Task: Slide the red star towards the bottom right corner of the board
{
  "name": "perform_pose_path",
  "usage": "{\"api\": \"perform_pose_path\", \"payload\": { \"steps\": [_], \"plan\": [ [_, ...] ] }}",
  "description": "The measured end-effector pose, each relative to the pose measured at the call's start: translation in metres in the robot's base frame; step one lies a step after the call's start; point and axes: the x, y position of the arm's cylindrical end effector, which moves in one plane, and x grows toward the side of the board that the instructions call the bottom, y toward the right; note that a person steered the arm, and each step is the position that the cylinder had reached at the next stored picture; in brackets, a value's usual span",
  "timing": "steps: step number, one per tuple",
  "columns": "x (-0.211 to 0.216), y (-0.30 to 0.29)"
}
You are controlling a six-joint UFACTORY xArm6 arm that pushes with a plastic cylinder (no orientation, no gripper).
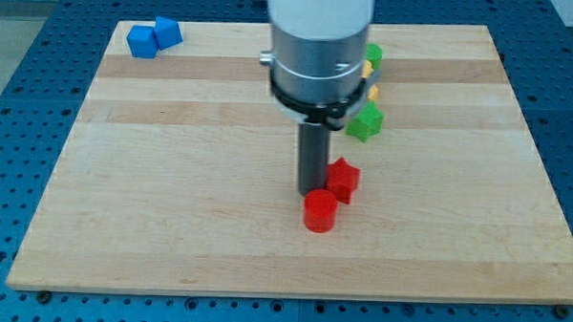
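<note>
The red star (pixel 344 178) lies near the middle of the wooden board (pixel 171 195), a little right of centre. A red cylinder (pixel 319 211) stands just below and left of it, touching or nearly touching it. My tip (pixel 311 191) is at the star's left side, right above the red cylinder, and seems to touch the star's left edge. The arm's grey body hides part of the board above the rod.
A green block (pixel 365 123) lies above the star. Another green block (pixel 372 57) and yellow pieces (pixel 372 90) peek out from behind the arm at its right. Two blue blocks (pixel 153 36) sit at the top left corner.
</note>
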Motion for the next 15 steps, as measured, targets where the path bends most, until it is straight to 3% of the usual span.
{"api": "perform_pose_path", "payload": {
  "steps": [3,6,7,10,13,15],
  "plan": [
    [0.012,0.078],
    [-0.003,0.007],
    [-0.006,0.048],
    [-0.026,0.075],
    [0.045,0.145],
    [0.035,0.137]
  ]
}}
